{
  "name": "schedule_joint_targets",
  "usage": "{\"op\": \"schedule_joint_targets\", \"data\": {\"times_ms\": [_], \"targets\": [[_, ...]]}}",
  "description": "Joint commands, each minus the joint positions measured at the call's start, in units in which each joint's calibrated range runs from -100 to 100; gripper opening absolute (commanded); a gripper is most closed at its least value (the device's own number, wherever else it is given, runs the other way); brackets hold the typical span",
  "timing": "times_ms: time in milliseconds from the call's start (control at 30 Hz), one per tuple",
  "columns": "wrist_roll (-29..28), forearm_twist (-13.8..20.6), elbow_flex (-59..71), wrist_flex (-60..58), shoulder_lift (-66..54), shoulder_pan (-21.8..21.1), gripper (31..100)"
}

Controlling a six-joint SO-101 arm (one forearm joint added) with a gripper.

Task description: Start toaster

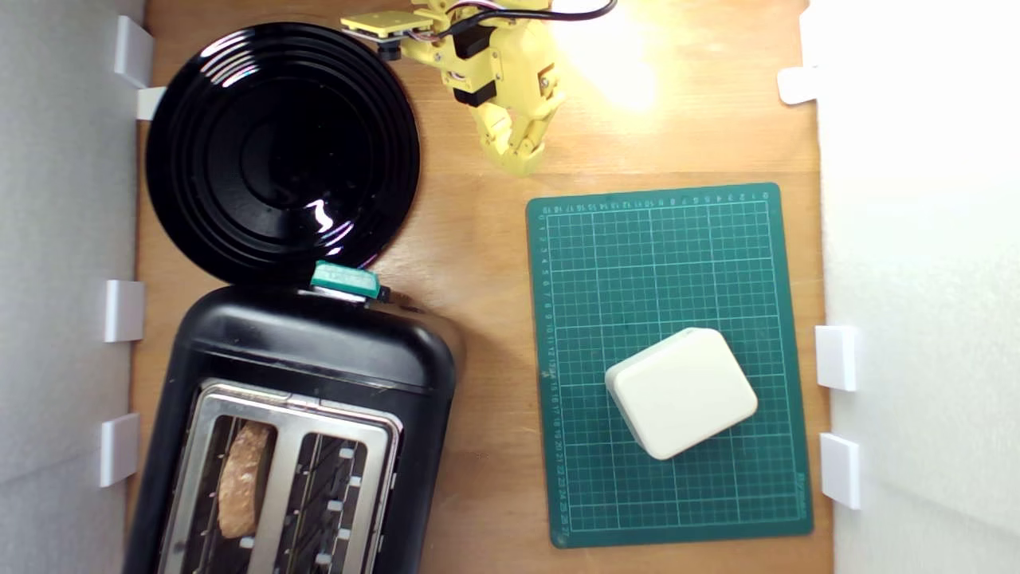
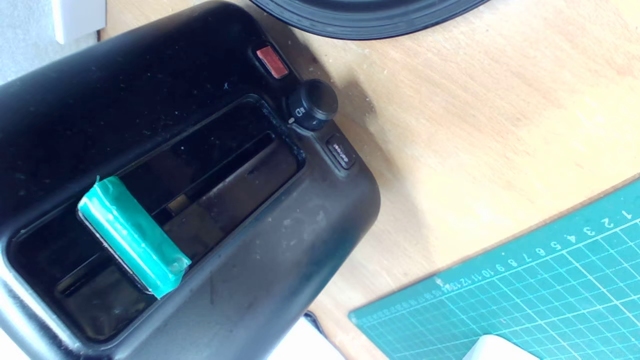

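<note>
The toaster (image 1: 319, 375) is glossy black and stands at the exterior view's lower left, with a slice of bread (image 1: 243, 478) in one of its two slots. Its teal lever (image 1: 344, 279) sticks out of the end that faces the arm. The wrist view shows that end close up: the toaster (image 2: 150, 100), the teal lever (image 2: 132, 235) in its long recess, a round knob (image 2: 312, 104), a red button (image 2: 272, 61). My yellow gripper (image 1: 518, 163) hangs near the table's far edge, well away from the lever, its fingers together and holding nothing.
A round black ribbed plate (image 1: 279, 151) lies beside the toaster's lever end. A green cutting mat (image 1: 669, 263) with a white box (image 1: 681, 391) on it fills the exterior view's right. White walls with brackets (image 1: 123, 311) line both sides. Bare wood lies between toaster and mat.
</note>
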Motion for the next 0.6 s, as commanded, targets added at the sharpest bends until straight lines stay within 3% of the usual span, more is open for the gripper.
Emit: {"op": "schedule_joint_targets", "data": {"times_ms": [0,567], "targets": [[0.3,0.7,1.1,0.3,-0.6,0.0,31.4],[0.4,0.7,1.1,0.3,-0.6,0.4,31.4]]}}
